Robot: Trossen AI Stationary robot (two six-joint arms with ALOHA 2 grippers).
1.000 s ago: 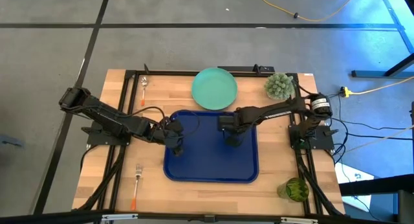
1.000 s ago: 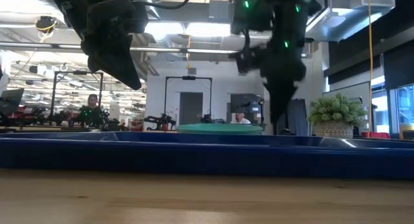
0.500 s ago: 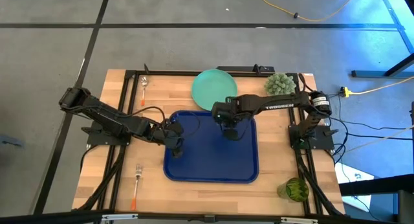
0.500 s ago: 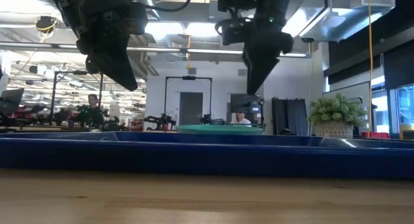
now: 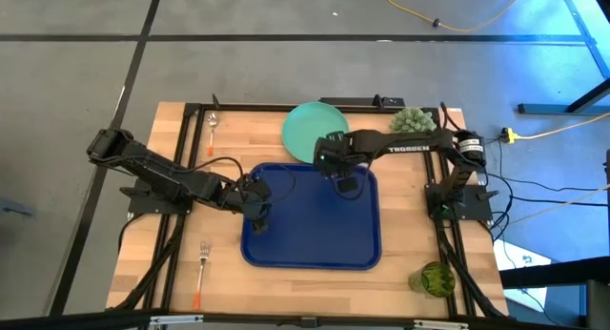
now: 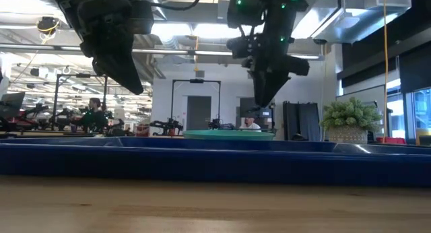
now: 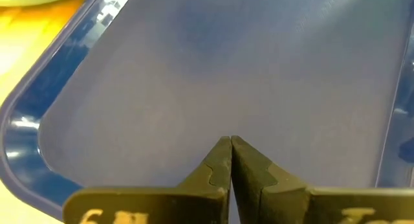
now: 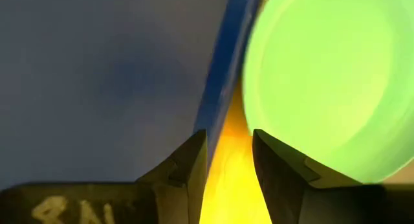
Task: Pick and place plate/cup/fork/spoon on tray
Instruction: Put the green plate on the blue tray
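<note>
High view is showing the blue tray [image 5: 310,239] lying at the centre of the tabletop [image 5: 172,139], with the mint plate [image 5: 313,128] just above it in the frame. The right claw [image 5: 332,161] is hanging over the tray's upper rim beside the plate, fingers spread with nothing between them. The left claw [image 5: 257,211] is sitting over the tray's left part, fingers pressed together. The spoon [image 5: 212,130] is lying at upper left, the fork [image 5: 202,269] at lower left, the cup [image 5: 437,278] at lower right, a spiky plant [image 5: 412,125] at upper right

Two dark jointed arms, black cables trailing from their bases. White lettering along the right arm [image 5: 405,147]. Dark wedge-shaped fingers [image 8: 187,167] with stepped inner edges.
</note>
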